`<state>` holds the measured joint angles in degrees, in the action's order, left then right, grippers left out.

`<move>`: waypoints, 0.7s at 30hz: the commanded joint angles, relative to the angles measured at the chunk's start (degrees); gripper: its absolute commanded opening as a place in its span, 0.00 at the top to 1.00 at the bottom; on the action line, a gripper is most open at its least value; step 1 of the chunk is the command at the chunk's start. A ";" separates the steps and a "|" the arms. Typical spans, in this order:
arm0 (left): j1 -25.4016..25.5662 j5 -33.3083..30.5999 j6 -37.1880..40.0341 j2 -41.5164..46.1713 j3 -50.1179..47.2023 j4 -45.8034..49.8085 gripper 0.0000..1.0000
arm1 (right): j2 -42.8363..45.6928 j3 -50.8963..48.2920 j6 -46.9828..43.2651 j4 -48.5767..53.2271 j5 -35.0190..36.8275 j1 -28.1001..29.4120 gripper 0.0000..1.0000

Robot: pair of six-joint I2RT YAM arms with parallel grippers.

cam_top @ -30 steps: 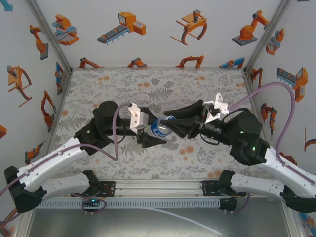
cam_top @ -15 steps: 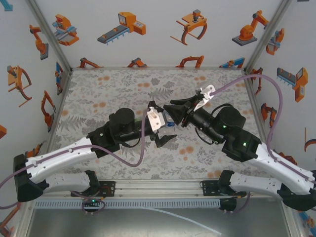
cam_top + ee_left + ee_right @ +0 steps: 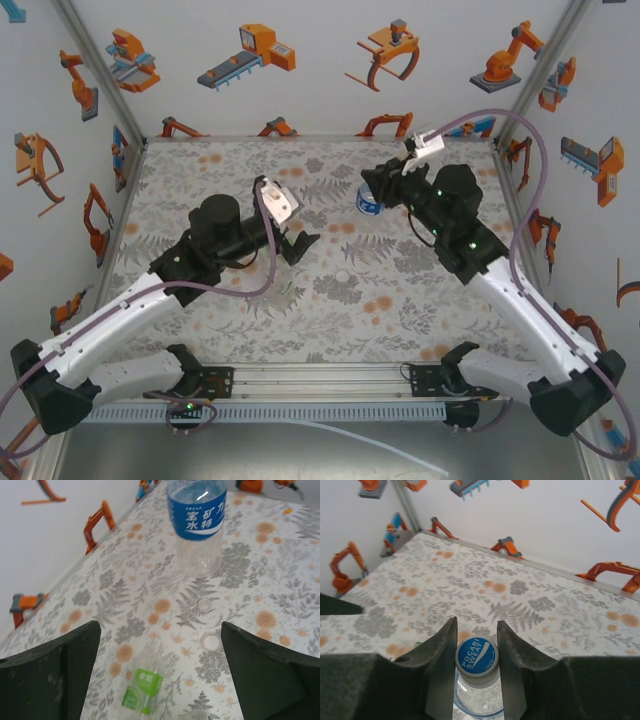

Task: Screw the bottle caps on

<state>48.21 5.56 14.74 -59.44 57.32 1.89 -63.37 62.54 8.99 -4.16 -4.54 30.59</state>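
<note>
Blue-label bottle (image 3: 369,199) is let go by the left gripper (image 3: 297,243), jaws now wide, and gets carried to the upper right, clamped by the right gripper (image 3: 476,626); cap (image 3: 476,661) seems screwed on, probably.

blue-labelled bottle (image 3: 197,525) stands upright, its blue cap (image 3: 477,661) on; green-labelled bottle (image 3: 142,687) lies flat near a loose whitish cap (image 3: 210,641) on the tabletop (image 3: 260,570).

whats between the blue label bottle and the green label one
In the left wrist view, a loose whitish cap lies on the table between the blue-labelled bottle and the green-labelled bottle, nearer the green one.
</note>
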 commanded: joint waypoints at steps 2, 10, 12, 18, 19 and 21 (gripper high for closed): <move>-5.72 -0.05 -6.45 1.09 1.65 3.95 0.03 | -7.53 -2.39 -2.44 -14.44 -7.59 -5.53 1.00; -12.60 -1.79 -12.42 -0.24 1.65 8.55 0.03 | -25.91 -1.28 -3.50 -30.97 -12.85 -12.41 1.00; -12.97 -1.25 -11.17 -0.15 0.72 8.03 0.03 | -30.19 -0.38 -3.47 -34.19 -13.83 -13.61 1.00; -14.00 0.29 -9.29 -1.20 -0.89 5.24 0.03 | -40.63 1.80 -4.44 -42.54 -15.65 -15.88 1.00; -14.14 0.41 -9.35 -1.64 -0.98 4.93 0.03 | -41.77 2.08 -4.40 -43.74 -15.95 -16.12 1.00; -14.37 0.70 -9.59 -2.95 -0.66 4.72 0.03 | -44.09 2.57 -4.36 -46.19 -16.62 -16.59 1.00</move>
<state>34.37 4.73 4.69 -60.86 57.21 8.29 -105.95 62.54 5.96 -40.69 -19.05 14.72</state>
